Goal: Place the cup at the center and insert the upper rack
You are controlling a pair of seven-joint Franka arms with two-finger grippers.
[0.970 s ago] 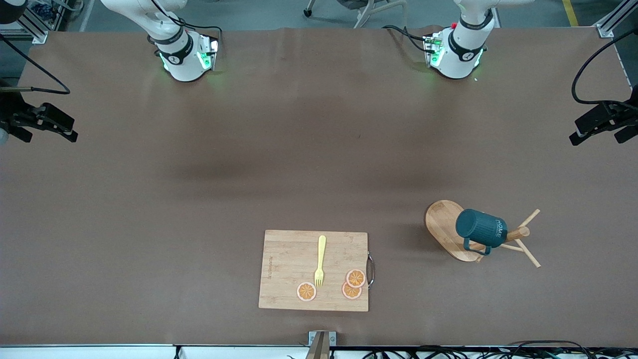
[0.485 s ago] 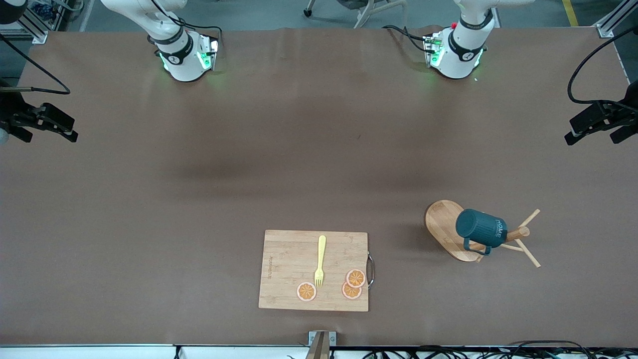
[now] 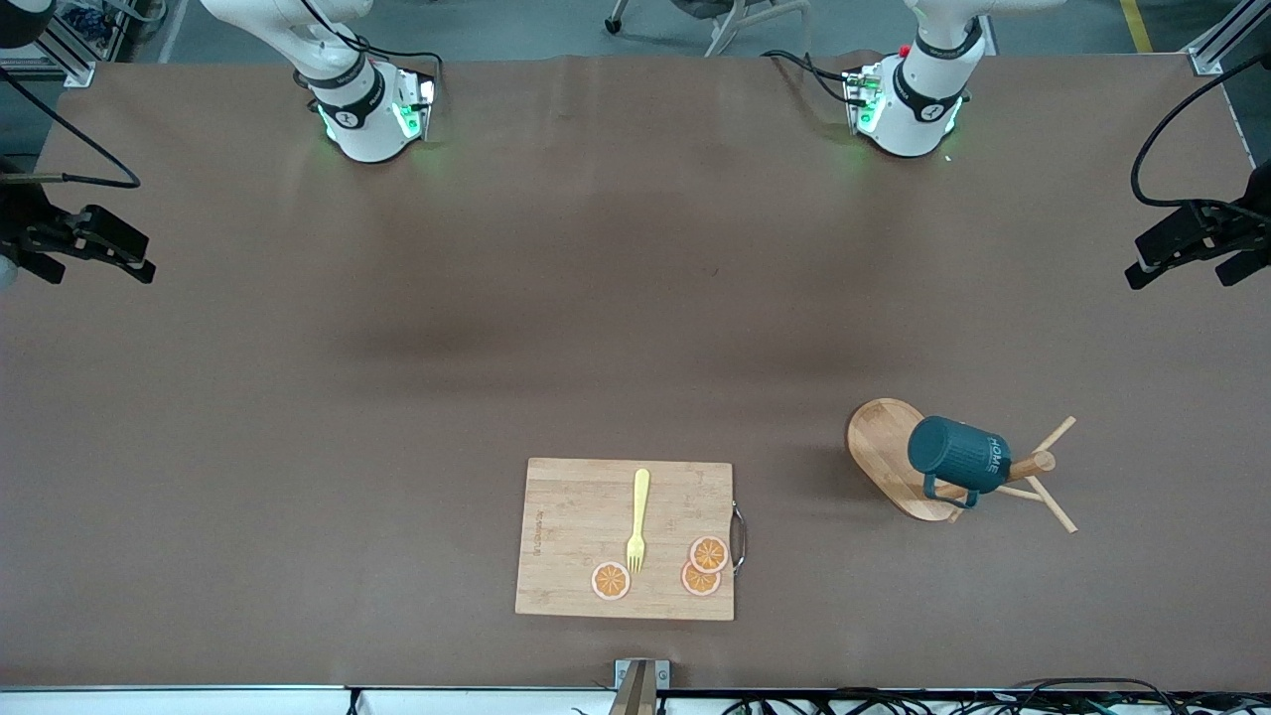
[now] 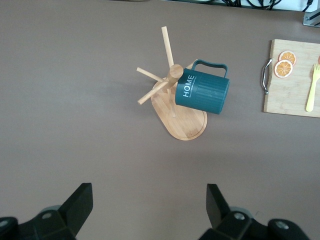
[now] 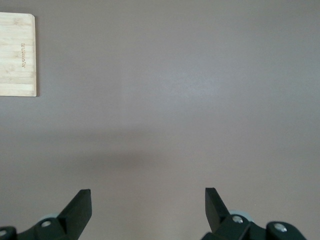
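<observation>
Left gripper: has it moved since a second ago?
No. The left gripper has stayed in the same place in the front view, judged against the table's edge.

Left claw (image 4: 148,212) hangs over bare brown desk (image 4: 75,100), fingers (image 4: 80,205) spread wide, nothing btwn them. Upper rack (image 4: 186,120) stands on desk w/ oval base, thick post, thin pegs crossing near top. Cup (image 4: 202,92) hangs tilted on a peg, "HOME" lettering facing up, handle turned away from base. Cutting board (image 4: 292,85) lies well apart from rack, metal handle (image 4: 265,76) on its edge toward rack; three orange slices (image 4: 285,64) and yellow fork (image 4: 313,87) on it.
</observation>
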